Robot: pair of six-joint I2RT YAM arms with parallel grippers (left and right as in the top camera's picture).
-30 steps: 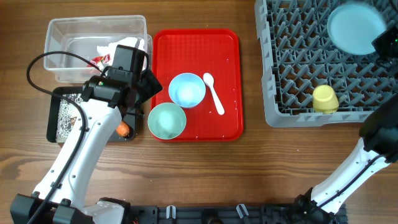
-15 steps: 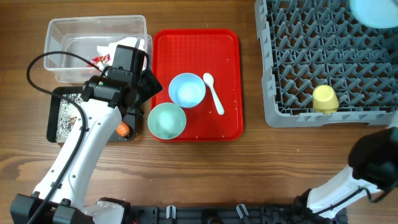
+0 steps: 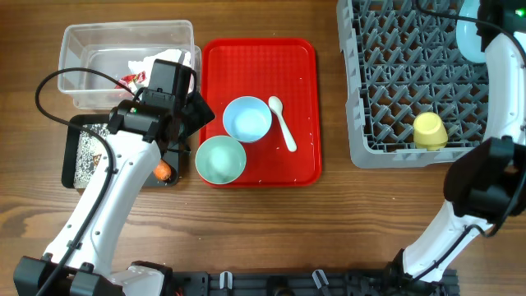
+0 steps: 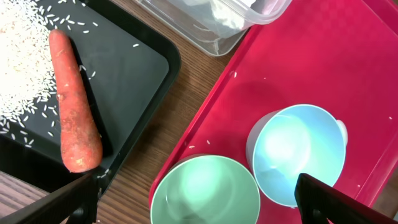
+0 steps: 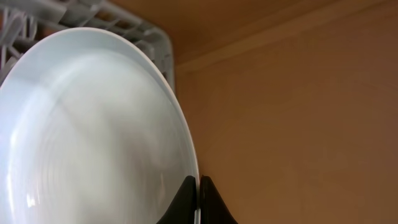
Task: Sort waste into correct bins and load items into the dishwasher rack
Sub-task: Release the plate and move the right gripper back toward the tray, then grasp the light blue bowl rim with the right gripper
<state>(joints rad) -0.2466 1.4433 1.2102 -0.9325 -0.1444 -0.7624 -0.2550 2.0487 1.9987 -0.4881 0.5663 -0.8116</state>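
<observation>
- Since a second ago, the right arm has swung up along the right edge of the frame, and the plate [image 3: 467, 37] now sits half hidden at upper right. The left arm has not moved.
- At left we count two bins: one clear tub [image 3: 78, 37] holding one tissue [image 3: 164, 62] and one wrapper [image 3: 129, 80], and one black tray [image 3: 68, 156] holding one carrot [image 4: 74, 118] beside scattered rice.
- The left fingers [image 4: 329, 196] are spread wide and empty, with the mint-green bowl [image 4: 205, 190] low between them.
- In the middle, the red tray [image 3: 304, 99] carries two bowls, the mint-green one and the blue bowl [image 3: 246, 119], plus one spoon [image 3: 283, 123].
- At right, the dishwasher rack [image 3: 394, 82] holds one yellow cup [image 3: 429, 130].
- The right fingers [image 5: 183, 205] pinch the plate's rim from below. The plate stands on edge above them with the rack corner behind it, so we judge that slotting it between pegs falls to the right arm.
</observation>
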